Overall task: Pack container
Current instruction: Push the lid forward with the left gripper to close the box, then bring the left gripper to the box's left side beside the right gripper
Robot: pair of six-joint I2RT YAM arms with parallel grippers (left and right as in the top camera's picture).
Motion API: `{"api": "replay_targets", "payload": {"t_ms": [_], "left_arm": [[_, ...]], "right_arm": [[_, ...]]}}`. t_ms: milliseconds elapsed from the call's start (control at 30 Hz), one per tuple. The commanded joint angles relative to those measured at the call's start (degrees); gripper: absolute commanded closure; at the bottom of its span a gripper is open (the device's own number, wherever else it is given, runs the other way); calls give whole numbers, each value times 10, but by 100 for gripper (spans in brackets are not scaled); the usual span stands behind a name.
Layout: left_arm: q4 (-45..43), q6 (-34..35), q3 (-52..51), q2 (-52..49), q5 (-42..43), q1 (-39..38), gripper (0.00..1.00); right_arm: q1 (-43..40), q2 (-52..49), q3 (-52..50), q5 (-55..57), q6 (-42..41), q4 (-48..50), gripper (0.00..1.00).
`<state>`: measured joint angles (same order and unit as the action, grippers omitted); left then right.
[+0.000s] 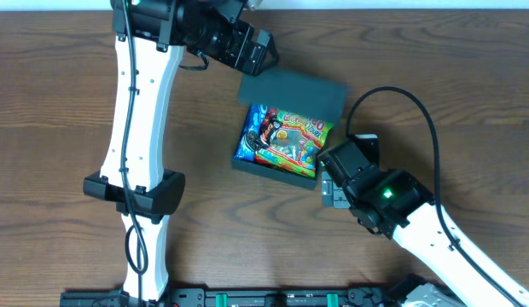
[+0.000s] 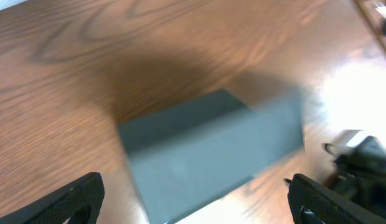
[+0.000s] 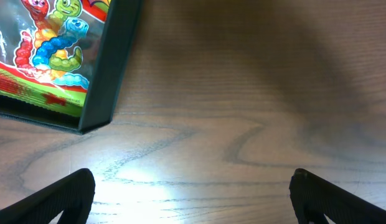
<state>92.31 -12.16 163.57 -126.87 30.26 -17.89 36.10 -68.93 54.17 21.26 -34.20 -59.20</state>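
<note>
The container [image 1: 273,174], a dark square box, sits on the wooden table [image 1: 60,128] between the two arms, with a colourful snack packet [image 1: 286,136] lying inside it. Its hinged lid [image 1: 292,92] stands raised off the container's far edge, not yet shut.

The left gripper [image 1: 266,53], jaws spread wide and empty, hangs just beyond the lid on the container's far side. The hinge line runs crosswise to its approach. The right gripper [image 1: 333,166], also wide and empty, sits just beside the container's near right corner, not touching it. Closing the lid looks like the step left, and the left gripper seems better placed for it.

Only the overhead view shows both grippers and the whole packet. The left wrist view shows just the lid's blurred outer face, which hides the contents. The right wrist view shows the corner wall and the packet's gummy-worm print, but no lid.
</note>
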Motion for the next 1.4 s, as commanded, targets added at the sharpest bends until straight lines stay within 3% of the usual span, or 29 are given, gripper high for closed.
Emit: {"api": "replay_targets", "payload": {"t_ms": [0,67,333,500,633,800,1033,1167,1367], "left_arm": [[45,50,11,4,-134,-9,5],[45,115,11,7,-277,-20,5],[45,121,-20,110,-322,-67,5],[45,152,-210,262,-363,-64,5],[45,234,-390,392,-450,-64,5],[34,299,-553,546,-464,-65,5],[9,369,-729,641,-526,-65,5],[-91,373,-850,656,-477,-65,5],[-222,350,-956,655,-388,-65,5]], "right_arm": [[0,3,-3,10,12,6,1],[0,4,-2,-13,45,26,1],[0,5,4,-28,90,59,1],[4,5,4,-31,110,81,1],[25,5,4,-31,126,111,1],[50,4,4,-31,156,118,1],[52,-30,3,-31,193,200,1],[52,-86,3,-30,193,251,1],[51,-146,3,30,184,280,1]]}}
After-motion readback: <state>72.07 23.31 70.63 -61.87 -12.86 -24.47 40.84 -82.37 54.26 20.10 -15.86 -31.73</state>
